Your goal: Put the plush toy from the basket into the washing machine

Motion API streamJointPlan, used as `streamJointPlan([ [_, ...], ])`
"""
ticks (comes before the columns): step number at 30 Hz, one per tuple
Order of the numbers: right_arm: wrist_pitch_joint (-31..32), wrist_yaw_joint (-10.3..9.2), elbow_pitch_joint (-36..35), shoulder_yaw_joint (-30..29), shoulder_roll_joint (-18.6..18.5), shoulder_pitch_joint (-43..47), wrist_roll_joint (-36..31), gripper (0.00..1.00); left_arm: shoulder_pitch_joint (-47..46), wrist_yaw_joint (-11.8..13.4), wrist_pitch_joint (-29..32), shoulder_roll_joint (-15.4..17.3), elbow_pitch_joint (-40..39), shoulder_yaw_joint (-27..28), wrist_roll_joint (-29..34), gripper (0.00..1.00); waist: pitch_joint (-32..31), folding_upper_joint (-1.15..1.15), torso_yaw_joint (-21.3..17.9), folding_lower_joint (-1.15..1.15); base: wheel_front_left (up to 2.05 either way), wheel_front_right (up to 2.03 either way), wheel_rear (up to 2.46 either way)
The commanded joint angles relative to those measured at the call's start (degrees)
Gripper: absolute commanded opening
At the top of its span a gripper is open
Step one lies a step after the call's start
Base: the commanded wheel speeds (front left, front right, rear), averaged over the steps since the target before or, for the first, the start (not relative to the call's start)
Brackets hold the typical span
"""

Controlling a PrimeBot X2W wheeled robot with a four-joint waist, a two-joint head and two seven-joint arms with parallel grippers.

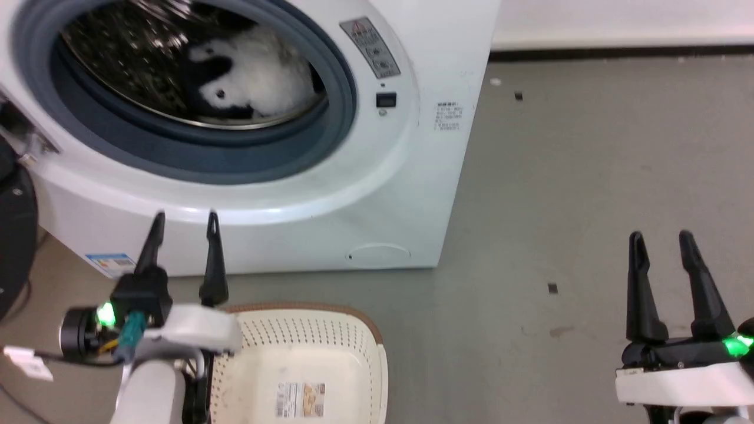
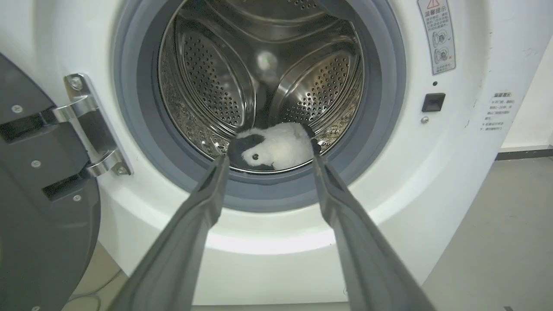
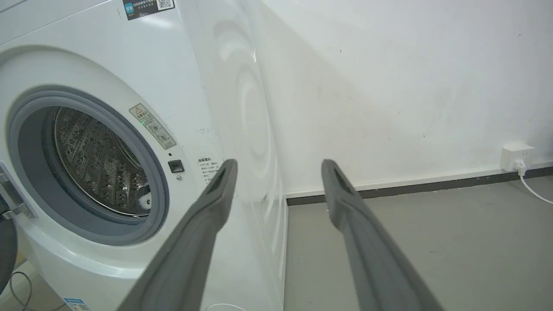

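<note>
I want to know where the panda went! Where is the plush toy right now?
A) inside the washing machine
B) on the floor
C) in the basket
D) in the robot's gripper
A: the plush toy lies in the steel drum of the washing machine, behind the round opening, while the left gripper and the right gripper are open and hold nothing.
</note>
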Motion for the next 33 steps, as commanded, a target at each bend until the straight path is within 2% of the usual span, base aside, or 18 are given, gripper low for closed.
streamJointPlan([
  [1,-0.25,0.03,0.32,0.10,-0.04,0.92,-0.48,1.00,1.59,-0.22,-0.25,-0.16,-0.67,0.44,0.57,1.00,-3.60,0.00,1.09,0.01,0.00,0.00,0.00],
  [10,-0.25,0.03,1.99,1.34,-0.04,5.72,-1.62,1.00,13.55,-1.15,-0.25,-1.71,-2.70,1.94,3.55,1.00,-9.14,0.00,0.81,0.01,0.00,0.00,0.00],
  [18,-0.25,0.03,2.72,0.16,-0.04,7.39,-2.38,1.00,16.01,-1.38,-0.25,-3.21,-4.50,2.29,5.14,1.00,-9.77,0.00,1.67,0.01,0.00,0.00,0.00],
  [19,0.01,0.00,2.67,0.10,-0.01,6.57,-2.26,0.00,15.45,-1.19,0.01,-3.09,-4.30,2.25,4.92,0.00,-9.78,0.00,1.66,0.01,0.00,0.00,0.00],
  [33,1.18,-0.01,3.03,0.29,-0.01,6.06,-3.25,0.00,15.41,-1.55,1.24,-3.51,-4.99,2.36,5.08,0.00,-9.87,0.00,1.74,0.01,0.00,0.00,0.00],
])
